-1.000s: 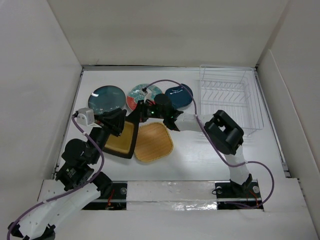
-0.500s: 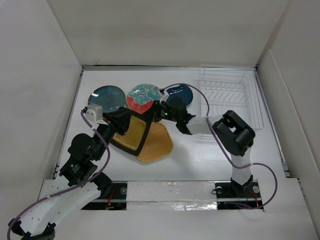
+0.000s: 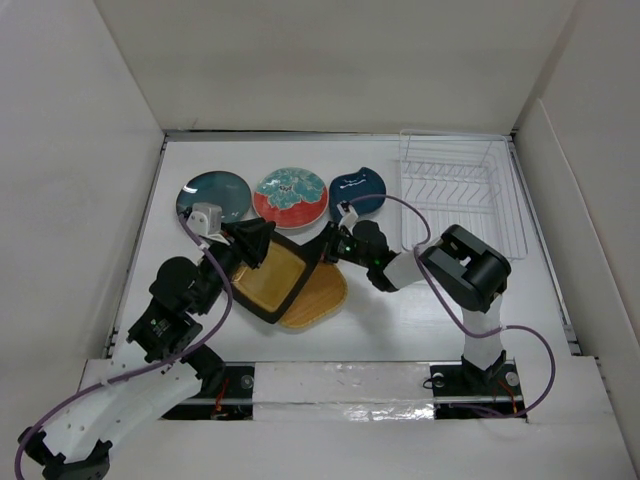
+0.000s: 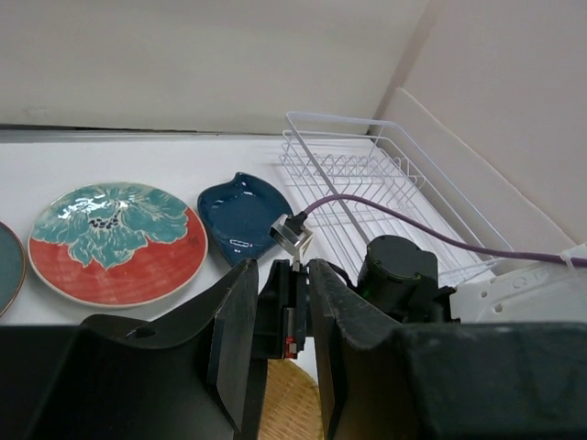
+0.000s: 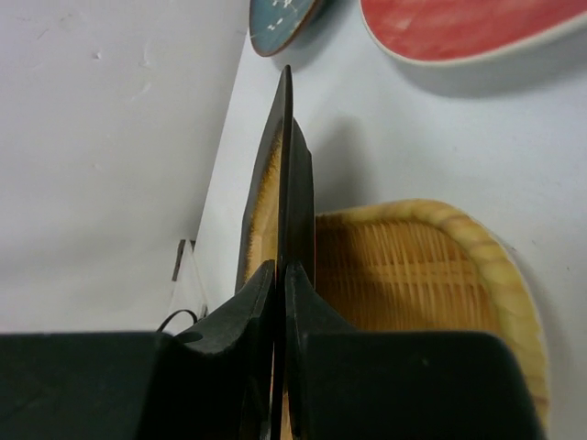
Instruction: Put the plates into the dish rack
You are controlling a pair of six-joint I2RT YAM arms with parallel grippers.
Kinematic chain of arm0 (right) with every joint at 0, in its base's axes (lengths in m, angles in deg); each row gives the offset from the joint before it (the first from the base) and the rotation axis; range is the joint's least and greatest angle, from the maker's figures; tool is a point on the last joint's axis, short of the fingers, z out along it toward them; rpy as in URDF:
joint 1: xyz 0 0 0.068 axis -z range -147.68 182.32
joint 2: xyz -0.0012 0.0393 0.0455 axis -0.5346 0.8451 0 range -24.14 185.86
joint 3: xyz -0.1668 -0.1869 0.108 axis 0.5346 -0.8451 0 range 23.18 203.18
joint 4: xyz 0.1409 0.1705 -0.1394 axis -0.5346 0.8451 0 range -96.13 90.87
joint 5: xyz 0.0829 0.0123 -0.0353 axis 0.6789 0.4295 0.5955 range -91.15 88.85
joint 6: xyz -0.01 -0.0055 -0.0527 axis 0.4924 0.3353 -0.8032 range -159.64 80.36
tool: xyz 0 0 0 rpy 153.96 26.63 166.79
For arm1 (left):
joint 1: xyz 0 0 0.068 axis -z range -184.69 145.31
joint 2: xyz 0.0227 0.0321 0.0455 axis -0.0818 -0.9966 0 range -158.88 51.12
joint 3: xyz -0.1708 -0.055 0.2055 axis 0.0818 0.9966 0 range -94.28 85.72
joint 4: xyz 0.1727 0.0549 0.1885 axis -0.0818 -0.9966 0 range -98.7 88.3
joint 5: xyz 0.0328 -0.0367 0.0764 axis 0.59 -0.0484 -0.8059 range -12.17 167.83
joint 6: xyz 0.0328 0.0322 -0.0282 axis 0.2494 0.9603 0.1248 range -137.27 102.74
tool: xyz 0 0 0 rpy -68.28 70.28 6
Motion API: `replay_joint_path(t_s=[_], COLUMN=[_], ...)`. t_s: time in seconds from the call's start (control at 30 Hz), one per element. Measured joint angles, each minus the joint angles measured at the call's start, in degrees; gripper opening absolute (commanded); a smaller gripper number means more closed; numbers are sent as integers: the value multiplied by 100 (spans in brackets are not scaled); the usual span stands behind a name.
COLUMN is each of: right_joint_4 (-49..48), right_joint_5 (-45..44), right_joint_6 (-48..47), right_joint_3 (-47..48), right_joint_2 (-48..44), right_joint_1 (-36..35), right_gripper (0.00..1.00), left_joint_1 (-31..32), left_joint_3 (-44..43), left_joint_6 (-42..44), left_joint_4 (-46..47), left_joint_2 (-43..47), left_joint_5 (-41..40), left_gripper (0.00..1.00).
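Note:
The black-rimmed tan plate (image 3: 272,284) is tilted up over the tan woven plate (image 3: 326,296). My left gripper (image 3: 260,243) is part open and empty above its far left corner. My right gripper (image 3: 327,248) is shut on its right edge. In the right wrist view the plate (image 5: 285,156) runs edge-on between the closed fingers of the right gripper (image 5: 279,272), with the woven plate (image 5: 413,266) behind. At the back lie the round dark teal plate (image 3: 214,194), the red-rimmed floral plate (image 3: 291,195) and the navy leaf-shaped plate (image 3: 358,190). The dish rack (image 3: 462,195) stands at the back right.
White walls close in the table on three sides. The right arm's elbow (image 3: 470,265) sits just in front of the rack. A purple cable (image 4: 367,203) loops across the rack (image 4: 362,174) in the left wrist view, where the left gripper (image 4: 282,275) faces the right wrist (image 4: 394,275).
My right gripper has carried the black-rimmed plate to the right and nearer, tipping it over the woven plate. The floral plate, partly covered before, now shows whole.

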Motion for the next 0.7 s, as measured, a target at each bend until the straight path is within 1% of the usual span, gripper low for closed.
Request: replay_joint_path(t_s=[0.03, 0.1, 0.13, 0.17, 0.3, 0.4, 0.57, 0.63, 0.7], right_joint_4=[-52, -164, -203, -225, -210, -170, -81, -90, -81], right_joint_5=[-13, -48, -55, -57, -37, 26, 223, 348, 483], right_joint_6=[20, 15, 0, -15, -103, -173, -337, -358, -409], right_joint_3=[-61, -173, -245, -323, -577, -625, -636, -623, -546], right_joint_2=[4, 20, 20, 20, 28, 28, 92, 149, 190], right_joint_1=[-2, -33, -52, -76, -140, -173, -188, -186, -188], right_gripper=[17, 22, 28, 31, 34, 38, 51, 52, 51], left_joint_1=[0, 0, 0, 0, 0, 0, 0, 0, 0], left_joint_3=[0, 0, 0, 0, 0, 0, 0, 0, 0], left_joint_6=[-2, -4, -4, -4, -9, -13, -24, -24, -24], left_joint_4=[0, -7, -11, -15, -28, -28, -35, -35, -37], left_joint_2=[-33, -87, -109, -125, -162, -179, -214, -221, -223], left_joint_5=[15, 46, 61, 70, 114, 131, 149, 149, 151], left_gripper=[26, 26, 26, 26, 26, 26, 26, 26, 26])
